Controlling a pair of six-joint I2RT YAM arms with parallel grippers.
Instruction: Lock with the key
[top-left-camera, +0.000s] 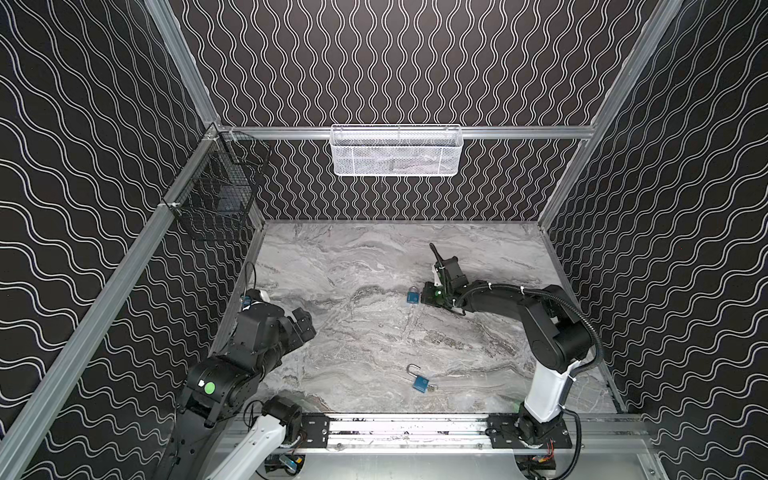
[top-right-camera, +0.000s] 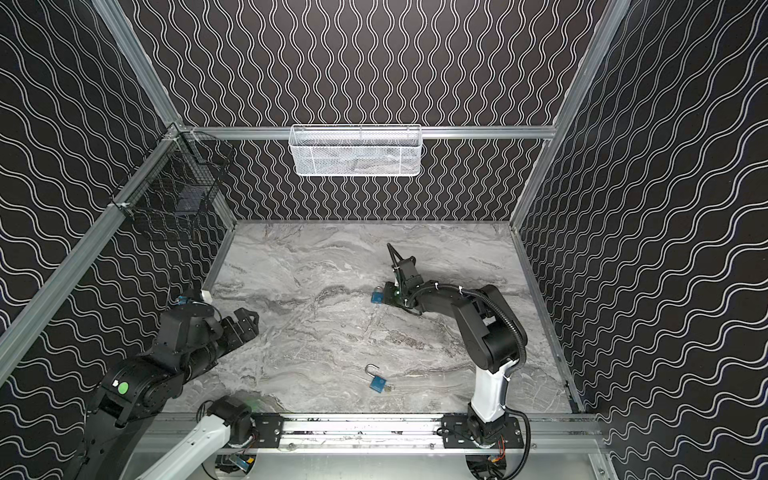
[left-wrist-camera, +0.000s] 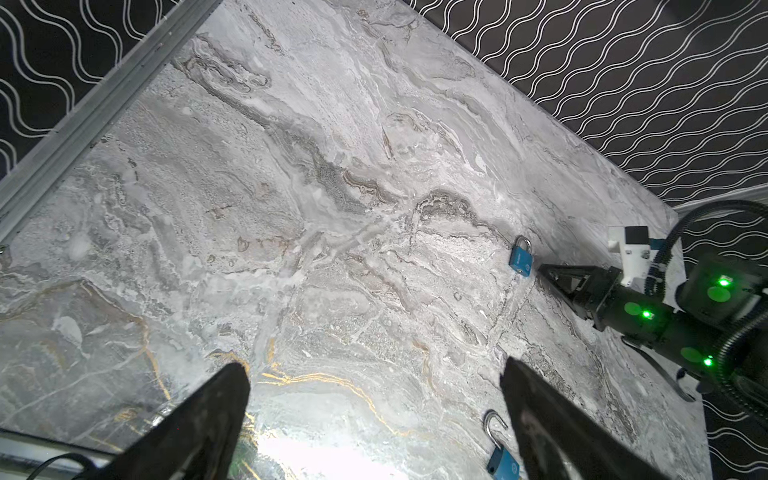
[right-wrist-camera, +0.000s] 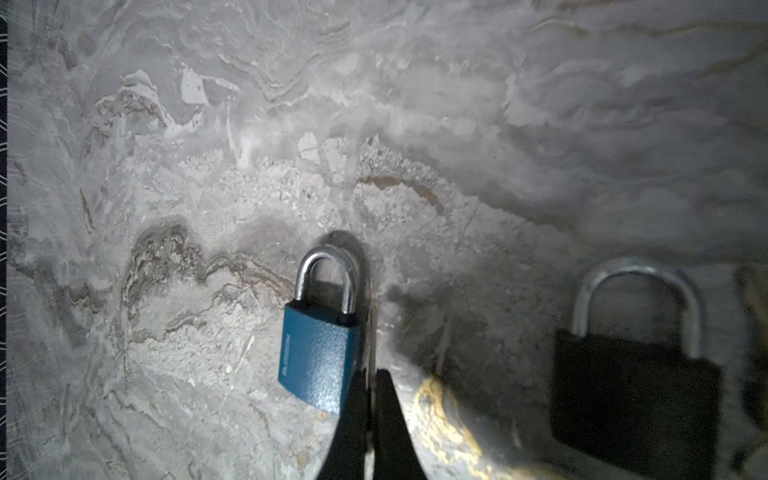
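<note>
A blue padlock with its shackle closed sits mid-table, also seen in the right wrist view. My right gripper is shut right beside its lower corner. Nothing is pinched between the fingertips. A second blue padlock lies near the front with its shackle swung open and a small key at its base. My left gripper hangs open and empty at the left, apart from both locks.
A white mesh basket hangs on the back wall and a black wire basket on the left wall. A metal rail runs along the table's front edge. Patterned walls close in three sides of the marble table.
</note>
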